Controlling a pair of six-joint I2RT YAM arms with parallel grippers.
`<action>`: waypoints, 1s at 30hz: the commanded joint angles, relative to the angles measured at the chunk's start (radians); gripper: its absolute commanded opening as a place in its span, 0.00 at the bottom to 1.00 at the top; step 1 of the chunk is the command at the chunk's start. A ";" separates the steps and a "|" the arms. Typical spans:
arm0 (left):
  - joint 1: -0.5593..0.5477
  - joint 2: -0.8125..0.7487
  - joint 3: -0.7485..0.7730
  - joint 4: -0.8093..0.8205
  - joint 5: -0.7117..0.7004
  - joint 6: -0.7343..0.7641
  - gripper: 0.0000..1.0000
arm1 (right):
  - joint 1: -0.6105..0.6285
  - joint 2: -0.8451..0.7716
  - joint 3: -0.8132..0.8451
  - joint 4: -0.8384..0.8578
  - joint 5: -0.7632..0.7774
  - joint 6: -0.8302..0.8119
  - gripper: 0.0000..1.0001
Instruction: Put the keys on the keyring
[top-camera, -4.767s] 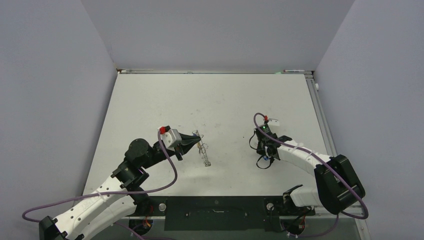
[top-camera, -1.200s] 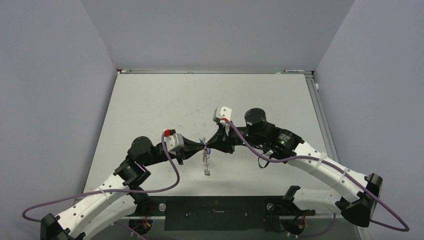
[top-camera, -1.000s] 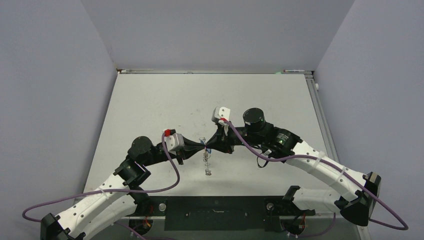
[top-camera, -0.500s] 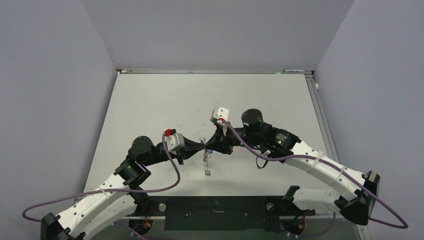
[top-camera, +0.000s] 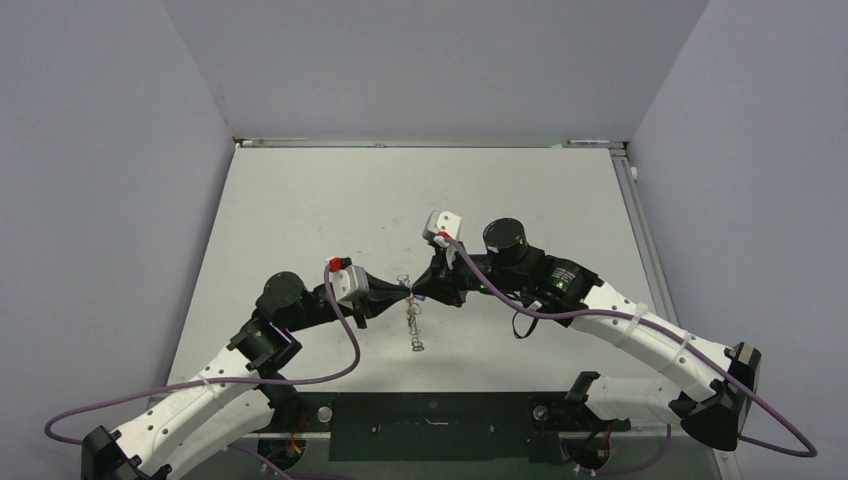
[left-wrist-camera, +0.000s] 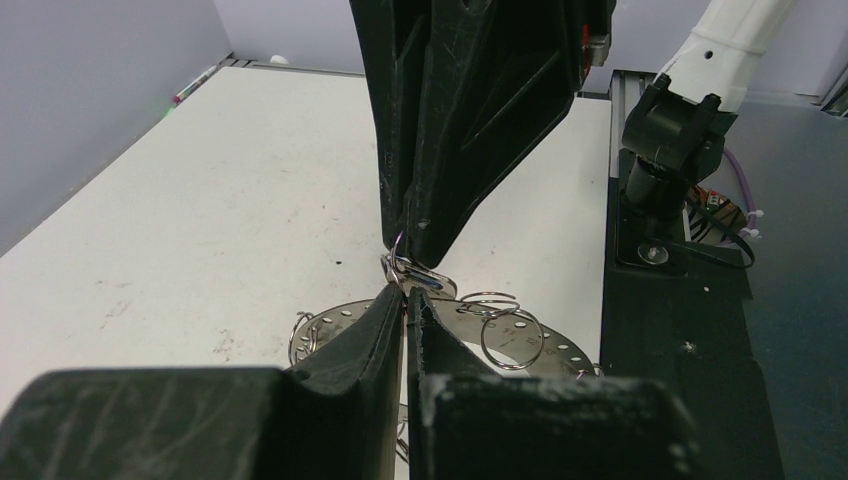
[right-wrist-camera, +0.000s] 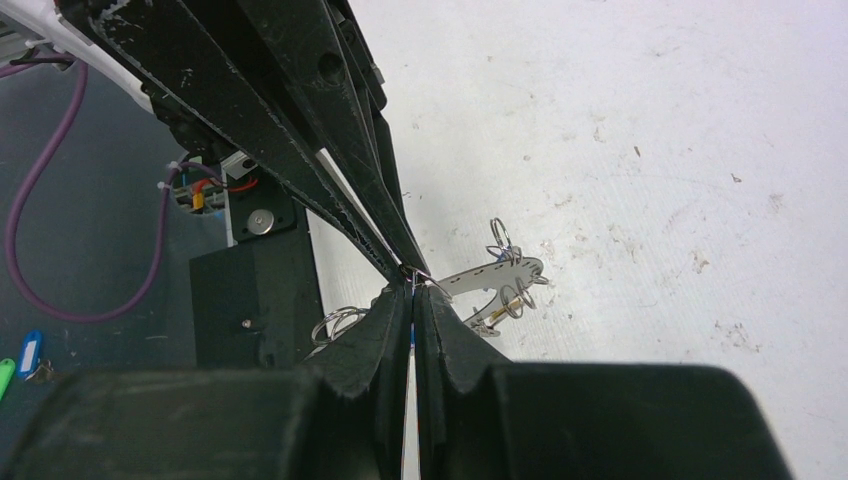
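Over the middle of the table my two grippers meet tip to tip. My left gripper (top-camera: 403, 291) (left-wrist-camera: 405, 300) is shut on the keyring (top-camera: 413, 325), a thin grey metal loop that hangs down from its tips. In the left wrist view the keyring (left-wrist-camera: 545, 335) shows as a perforated band with small wire rings on it. My right gripper (top-camera: 418, 292) (right-wrist-camera: 412, 292) is shut on a small silver key (left-wrist-camera: 428, 280), pressed right against the left fingertips and the keyring (right-wrist-camera: 495, 272). The contact point itself is hidden between the fingers.
The white table (top-camera: 330, 200) has grey walls on three sides. A black base plate (top-camera: 430, 425) runs along the near edge between the arm mounts. A blue tag (right-wrist-camera: 30, 350) and a green one (right-wrist-camera: 5, 375) lie at the far left of the right wrist view.
The right gripper came from the right side of the table to meet the left gripper. Over the last second both arms barely shifted, and both grippers stayed shut.
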 joint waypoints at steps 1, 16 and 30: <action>-0.001 -0.021 0.023 0.083 0.025 -0.005 0.00 | -0.009 -0.030 0.018 0.027 0.063 0.008 0.05; -0.001 -0.025 0.020 0.087 0.022 -0.005 0.00 | -0.020 -0.036 0.002 0.028 0.067 0.014 0.05; 0.001 -0.040 0.011 0.104 0.016 -0.005 0.00 | -0.020 -0.022 -0.008 0.037 0.047 0.022 0.11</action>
